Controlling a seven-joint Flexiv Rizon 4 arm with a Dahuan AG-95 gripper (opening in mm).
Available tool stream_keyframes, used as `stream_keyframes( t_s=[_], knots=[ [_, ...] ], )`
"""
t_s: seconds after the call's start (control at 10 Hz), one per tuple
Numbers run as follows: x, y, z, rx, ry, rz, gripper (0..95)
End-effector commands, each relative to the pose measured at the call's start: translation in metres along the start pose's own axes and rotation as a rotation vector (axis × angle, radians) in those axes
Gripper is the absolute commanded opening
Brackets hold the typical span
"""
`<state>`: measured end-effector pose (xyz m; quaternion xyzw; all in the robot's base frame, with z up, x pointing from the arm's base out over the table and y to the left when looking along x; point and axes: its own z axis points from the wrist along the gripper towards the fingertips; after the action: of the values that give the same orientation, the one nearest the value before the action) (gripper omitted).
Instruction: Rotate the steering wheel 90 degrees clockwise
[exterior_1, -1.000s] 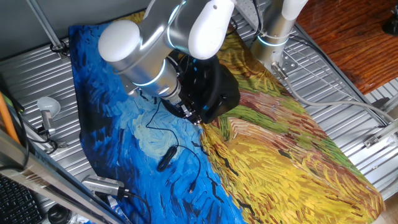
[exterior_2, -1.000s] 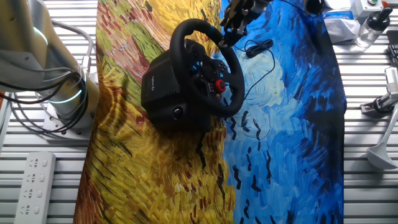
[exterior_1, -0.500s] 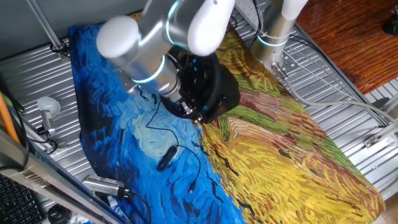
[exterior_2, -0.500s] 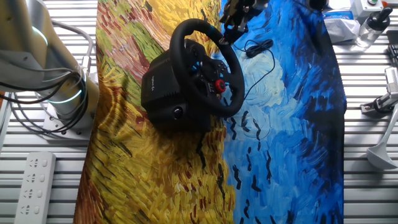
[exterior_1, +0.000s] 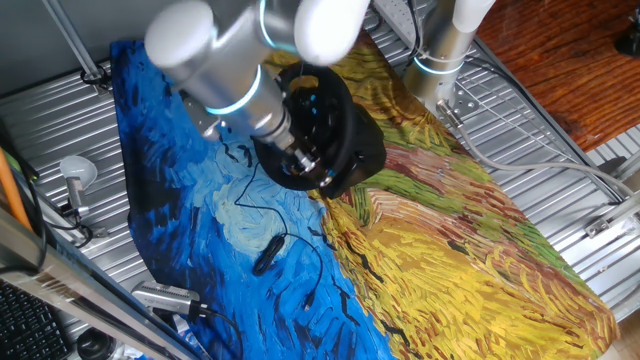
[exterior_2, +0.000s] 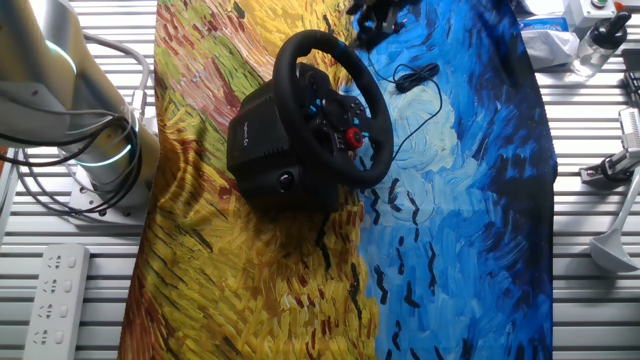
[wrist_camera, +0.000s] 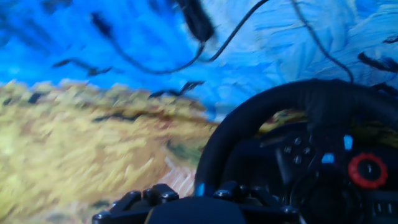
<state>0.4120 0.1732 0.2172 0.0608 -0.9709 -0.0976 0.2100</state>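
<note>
Hand view shows the steering wheel's (wrist_camera: 298, 118) red knob (wrist_camera: 367, 170).

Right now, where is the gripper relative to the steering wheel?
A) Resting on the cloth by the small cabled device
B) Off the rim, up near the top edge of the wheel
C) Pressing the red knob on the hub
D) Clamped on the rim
B: the other fixed view shows the gripper clear of the steering wheel, just beyond its top edge, holding nothing.
</note>
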Motion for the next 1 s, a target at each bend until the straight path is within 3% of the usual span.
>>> stream_keyframes(
  t_s=[0.1,0.7,1.0],
  knots=[
    [0.006,0.007,-0.006,-0.006,0.007,-0.022,0.0],
    [0.015,0.02,-0.017,-0.005,-0.007,-0.009,0.0],
    [0.028,0.031,-0.024,0.001,-0.024,-0.019,0.0]
  ],
)
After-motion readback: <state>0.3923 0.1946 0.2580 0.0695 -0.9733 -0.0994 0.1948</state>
